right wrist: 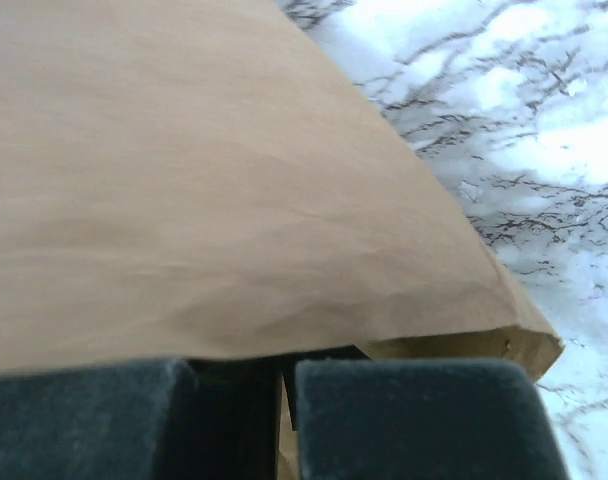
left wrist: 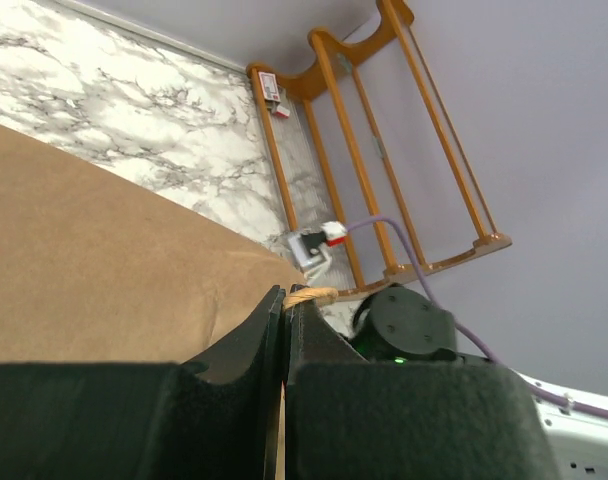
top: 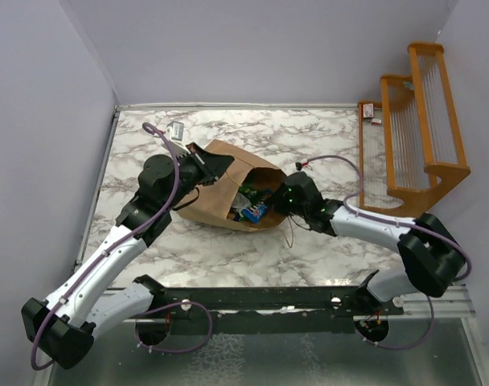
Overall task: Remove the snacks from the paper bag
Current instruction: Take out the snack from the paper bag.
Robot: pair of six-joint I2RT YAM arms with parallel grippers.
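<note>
The paper bag (top: 216, 193) is lying on its side on the table (top: 325, 141), snacks (top: 251, 211) showing at its mouth, while the left gripper (left wrist: 286, 300) is pinching its string handle and the right gripper (right wrist: 282, 385) is reaching inside it.

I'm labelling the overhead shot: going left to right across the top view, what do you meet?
Left gripper → snacks → right gripper → orange wooden rack. The paper bag spans the first three, so I leave it out.

Nothing legible — small white tag (left wrist: 272, 92) on orange rack (left wrist: 351, 150) too small to read; snack packets (top: 251, 211) blurred.
</note>
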